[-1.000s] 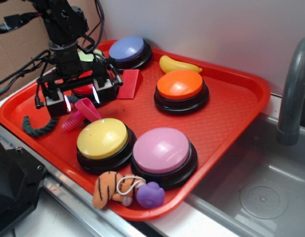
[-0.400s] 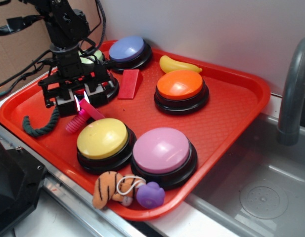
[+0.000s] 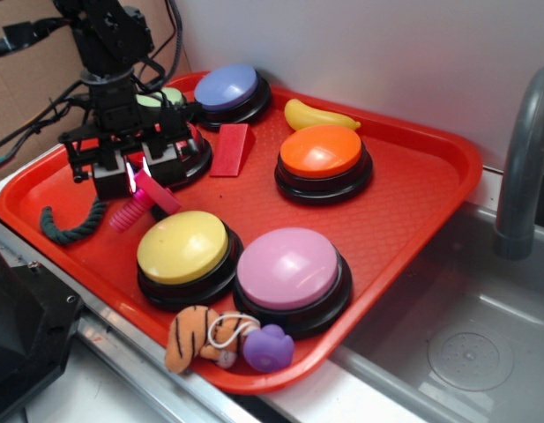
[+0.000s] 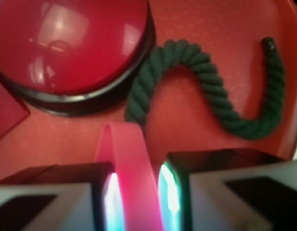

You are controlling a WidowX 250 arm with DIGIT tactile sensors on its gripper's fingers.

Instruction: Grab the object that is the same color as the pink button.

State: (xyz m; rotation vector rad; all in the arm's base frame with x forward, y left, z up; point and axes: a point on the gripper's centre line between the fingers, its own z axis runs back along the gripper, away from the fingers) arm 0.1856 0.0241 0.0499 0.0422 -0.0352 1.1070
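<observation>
The pink button (image 3: 287, 268) sits near the front edge of the red tray (image 3: 430, 185), touching the yellow button (image 3: 182, 247) on its left. A striped tiger toy (image 3: 190, 337) and a purple toy (image 3: 270, 347) lie at the front rim. Farther back, toward the left edge, the gripper (image 3: 136, 172) is closed on the flat head of the pink toy (image 3: 145, 198); its ribbed stem angles down toward the tray floor. In the wrist view both fingers press the pink toy (image 4: 131, 183). Beyond it lie the green rope (image 4: 206, 91) and the red button (image 4: 66, 43).
</observation>
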